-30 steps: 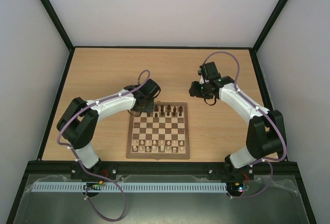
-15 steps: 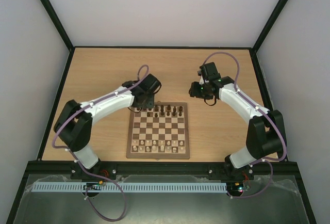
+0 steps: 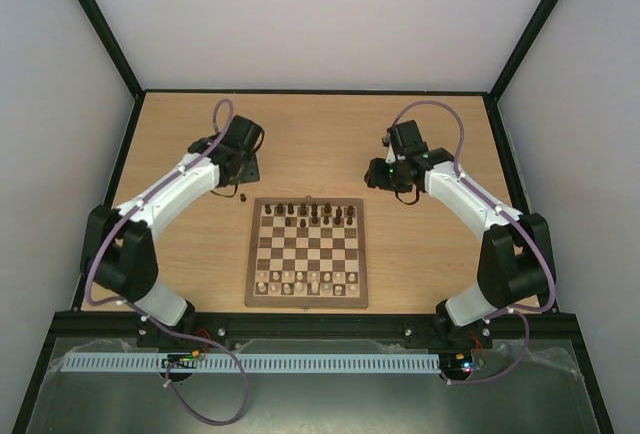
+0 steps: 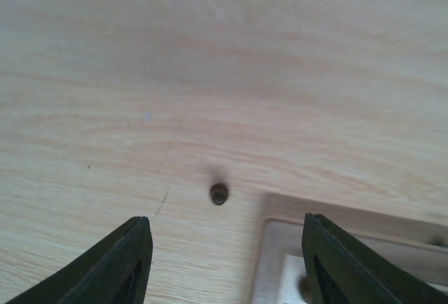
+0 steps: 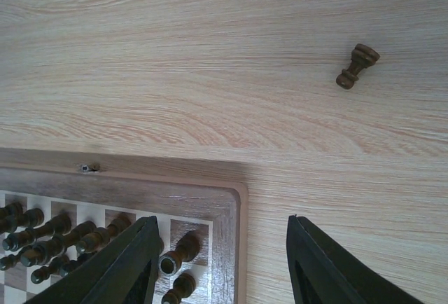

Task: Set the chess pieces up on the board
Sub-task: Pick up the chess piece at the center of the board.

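Left wrist view: hovering with left pincer (image 4: 224,248) wide open, empty, above a lone dark chess piece (image 4: 219,193) upright on the desk (image 4: 210,59), ten o'clock off the board (image 4: 274,248) corner. Looks tiny, light, tippy; calls for pinching mid-stem. Right pincer (image 5: 220,248) part-open, empty.

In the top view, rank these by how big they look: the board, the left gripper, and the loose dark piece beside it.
Board, largest by far.
Left gripper, nearer the camera, which may inflate it.
Loose piece, a tiny speck.
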Controlling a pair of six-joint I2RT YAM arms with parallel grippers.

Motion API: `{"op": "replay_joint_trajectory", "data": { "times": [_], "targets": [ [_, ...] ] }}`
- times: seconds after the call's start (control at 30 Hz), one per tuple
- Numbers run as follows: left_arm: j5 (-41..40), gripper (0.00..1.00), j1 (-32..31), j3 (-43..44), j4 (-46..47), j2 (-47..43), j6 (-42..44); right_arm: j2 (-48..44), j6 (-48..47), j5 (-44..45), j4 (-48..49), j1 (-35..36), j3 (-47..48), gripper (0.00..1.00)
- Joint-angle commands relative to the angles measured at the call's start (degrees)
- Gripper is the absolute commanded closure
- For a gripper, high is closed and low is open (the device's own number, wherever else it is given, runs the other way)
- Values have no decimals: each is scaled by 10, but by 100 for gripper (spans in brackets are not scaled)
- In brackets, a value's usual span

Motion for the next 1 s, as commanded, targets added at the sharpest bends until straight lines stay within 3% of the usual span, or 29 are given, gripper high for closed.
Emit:
{"op": "replay_joint_trajectory", "data": {
  "times": [0.0, 0.27, 0.67, 0.77, 0.97],
  "targets": [
    [22, 38, 18, -37, 27, 47, 10, -9, -8, -12, -3, 5, -7, 49],
    [21, 40, 26, -35, 55, 121, 11, -8, -8, -14, -1, 9, -8, 49],
    [39, 61, 55, -76, 100, 156, 20, -2, -9, -18, 5, 11, -10, 49],
    [50, 71, 55, -84, 108, 163, 22, 1, -10, -18, 6, 12, -11, 49],
    [57, 82, 54, -95, 114, 161, 25, 5, -10, -18, 7, 13, -12, 49]
  ]
}}
